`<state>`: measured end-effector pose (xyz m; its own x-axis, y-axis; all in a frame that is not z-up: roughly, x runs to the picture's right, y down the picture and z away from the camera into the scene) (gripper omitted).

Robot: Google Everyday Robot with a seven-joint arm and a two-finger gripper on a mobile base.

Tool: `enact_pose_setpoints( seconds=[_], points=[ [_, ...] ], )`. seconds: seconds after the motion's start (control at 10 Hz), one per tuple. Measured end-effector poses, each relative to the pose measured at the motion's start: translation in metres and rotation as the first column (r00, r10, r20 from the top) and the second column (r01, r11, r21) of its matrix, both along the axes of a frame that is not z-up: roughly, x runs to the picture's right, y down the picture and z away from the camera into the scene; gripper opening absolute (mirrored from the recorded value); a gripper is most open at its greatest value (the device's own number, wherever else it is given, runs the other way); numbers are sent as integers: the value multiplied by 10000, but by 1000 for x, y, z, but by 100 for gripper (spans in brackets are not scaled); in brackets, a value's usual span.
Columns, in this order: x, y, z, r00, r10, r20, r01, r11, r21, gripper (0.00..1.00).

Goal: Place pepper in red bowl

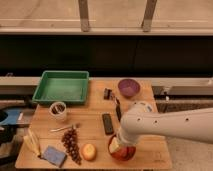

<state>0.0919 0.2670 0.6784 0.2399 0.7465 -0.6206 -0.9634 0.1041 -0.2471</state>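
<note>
The table (95,117) fills the lower middle of the frame. At its upper left sits the tray (62,87); at its upper right the purple bowl (129,88), with a small dark object (107,93) just left of it. Below the tray stands a cup (58,110). Centre-frame lies a dark remote-like bar (107,123), with a fork (64,128) to its left. Along the bottom edge, left to right: banana (33,142), sponge (53,155), grapes (71,145), round fruit (89,152), then the red bowl (122,150). The arm (170,125) enters from the right edge, and its gripper (116,144) hangs directly over the red bowl, hiding part of its inside.
</note>
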Motion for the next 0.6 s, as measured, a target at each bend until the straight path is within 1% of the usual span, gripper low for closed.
enact_pose_setpoints(
  seconds=[0.2,0.3,0.5,0.6],
  points=[
    [6,-22,-10,9998,-89,-200,98,9988,484,72],
    [11,-40,-19,9993,-130,-360,165,9952,969,72],
    [21,-67,-28,9979,-183,-623,283,9859,1647,72],
    [28,-78,-29,9970,-178,-755,322,9807,1931,72]
  ],
)
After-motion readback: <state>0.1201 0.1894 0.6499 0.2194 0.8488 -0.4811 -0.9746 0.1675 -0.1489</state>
